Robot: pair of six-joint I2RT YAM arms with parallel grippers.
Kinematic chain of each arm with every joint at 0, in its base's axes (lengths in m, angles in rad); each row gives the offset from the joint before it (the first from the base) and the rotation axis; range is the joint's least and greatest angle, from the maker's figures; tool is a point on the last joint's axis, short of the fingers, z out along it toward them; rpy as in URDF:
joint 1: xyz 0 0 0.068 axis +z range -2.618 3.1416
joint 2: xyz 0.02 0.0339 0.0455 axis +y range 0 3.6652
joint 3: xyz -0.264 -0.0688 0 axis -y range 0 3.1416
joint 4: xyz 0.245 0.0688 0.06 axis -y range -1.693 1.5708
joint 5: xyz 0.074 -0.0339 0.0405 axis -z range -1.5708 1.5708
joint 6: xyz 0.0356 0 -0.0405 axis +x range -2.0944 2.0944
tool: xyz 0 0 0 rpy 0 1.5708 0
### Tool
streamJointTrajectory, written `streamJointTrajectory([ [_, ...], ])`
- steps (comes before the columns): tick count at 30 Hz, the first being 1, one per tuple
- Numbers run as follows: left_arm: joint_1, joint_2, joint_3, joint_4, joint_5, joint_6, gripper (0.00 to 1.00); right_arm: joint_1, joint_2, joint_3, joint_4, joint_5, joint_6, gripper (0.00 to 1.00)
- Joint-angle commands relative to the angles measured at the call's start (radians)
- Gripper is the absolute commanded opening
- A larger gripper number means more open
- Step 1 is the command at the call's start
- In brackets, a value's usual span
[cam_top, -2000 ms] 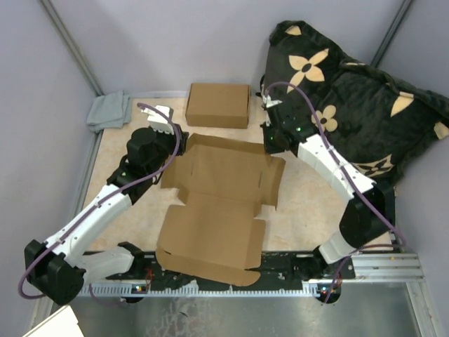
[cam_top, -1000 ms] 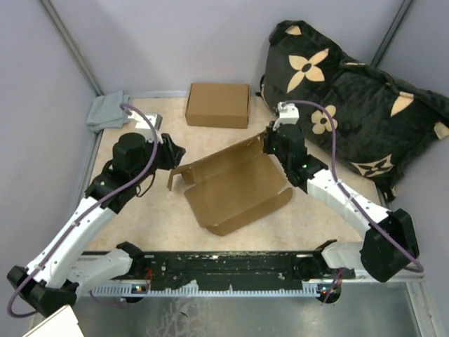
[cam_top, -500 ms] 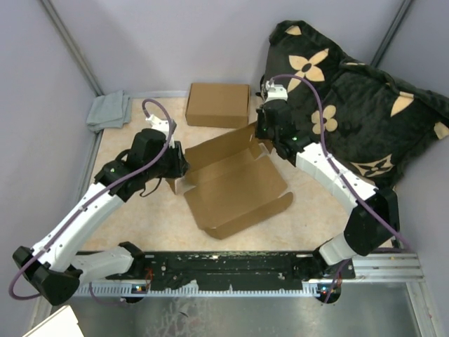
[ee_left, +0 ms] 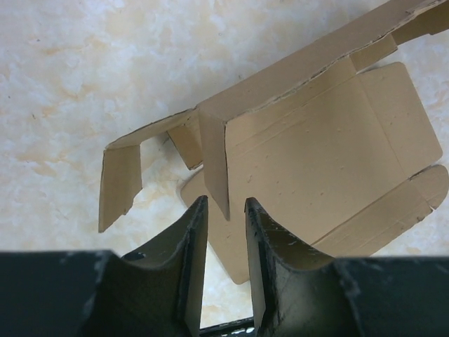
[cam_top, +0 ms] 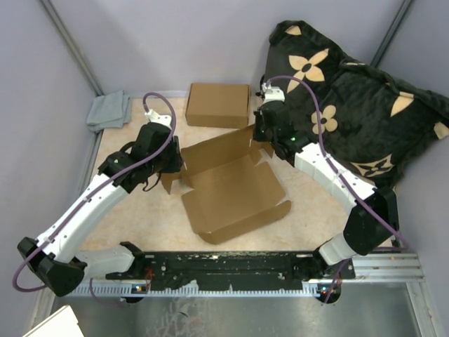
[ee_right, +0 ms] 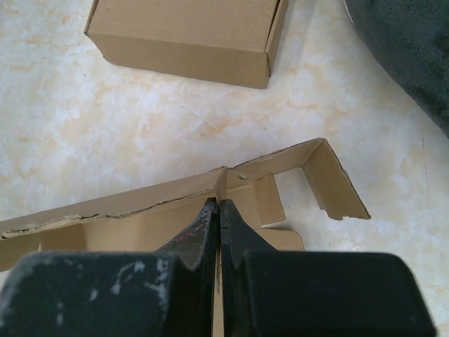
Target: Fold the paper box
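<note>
The paper box (cam_top: 235, 186) is a brown cardboard blank, partly folded, in the middle of the table with its back wall raised. My right gripper (cam_top: 261, 140) is at the wall's right end. In the right wrist view it (ee_right: 219, 203) is shut on a thin upright flap of the paper box (ee_right: 140, 203). My left gripper (cam_top: 179, 163) is at the box's left side. In the left wrist view its jaws (ee_left: 226, 205) stand apart, with the tip of a side flap (ee_left: 214, 165) of the paper box (ee_left: 316, 154) between the fingertips, touching neither.
A closed brown box (cam_top: 218, 104) (ee_right: 189, 35) lies at the back of the table. At the back left corner is a grey cloth (cam_top: 109, 110). A black flowered cushion (cam_top: 344, 98) (ee_right: 414, 49) fills the back right. Grey walls stand close on both sides.
The flat blank has been raised into a partly folded box. My right gripper moved back with the rear wall. My left gripper came in onto the left side flap and narrowed slightly.
</note>
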Motion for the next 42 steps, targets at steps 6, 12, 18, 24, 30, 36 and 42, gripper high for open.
streamJointTrajectory([
  [6,-0.008,0.019,-0.004,0.009,-0.038,0.015,0.37,0.015,-0.008,0.035,0.015,-0.009,0.005,0.0],
  [12,-0.007,0.078,-0.009,0.021,-0.046,0.026,0.33,0.017,-0.013,0.031,0.008,-0.021,0.013,0.0],
  [18,-0.007,0.114,-0.021,0.082,-0.099,0.036,0.08,0.017,-0.025,0.015,-0.004,-0.044,0.014,0.01],
  [24,-0.005,0.106,-0.071,0.184,-0.177,0.06,0.0,0.017,-0.05,-0.001,-0.02,-0.066,0.0,0.05],
  [30,0.0,0.136,-0.112,0.278,-0.254,0.085,0.0,0.014,-0.093,-0.009,-0.014,-0.121,-0.017,0.57],
  [36,0.03,0.207,-0.094,0.373,-0.244,0.121,0.0,-0.122,-0.177,-0.064,0.07,-0.231,-0.008,0.6],
  [42,0.06,0.306,-0.025,0.436,-0.256,0.16,0.0,-0.337,-0.156,-0.177,0.229,-0.447,-0.06,0.57],
])
